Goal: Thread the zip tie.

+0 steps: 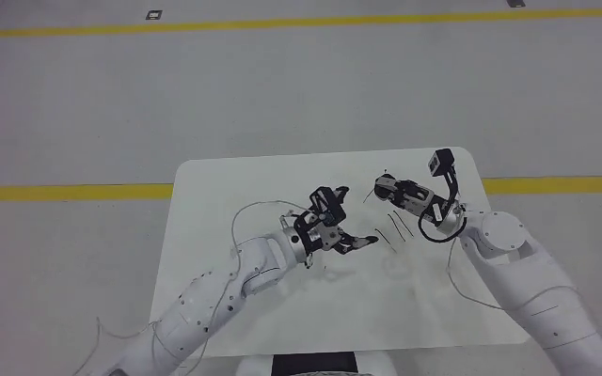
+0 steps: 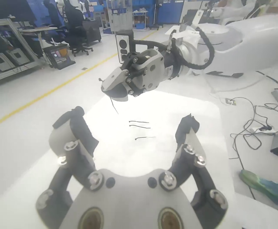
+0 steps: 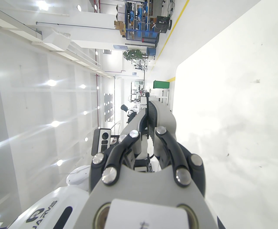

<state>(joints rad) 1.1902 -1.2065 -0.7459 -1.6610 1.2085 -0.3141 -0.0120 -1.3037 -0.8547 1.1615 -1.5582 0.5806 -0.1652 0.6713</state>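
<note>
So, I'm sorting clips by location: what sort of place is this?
Probably a robotics lab or workshop hall: a yellow floor line marks out lanes, office chairs stand in the background, and there are shelves stacked with blue bins.

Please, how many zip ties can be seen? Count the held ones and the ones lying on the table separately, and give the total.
Held zip tie, in the right gripper: 1
Loose zip ties lying on the table: 3
Total: 4

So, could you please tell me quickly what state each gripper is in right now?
Left gripper: open, empty.
Right gripper: shut on a zip tie.
</note>
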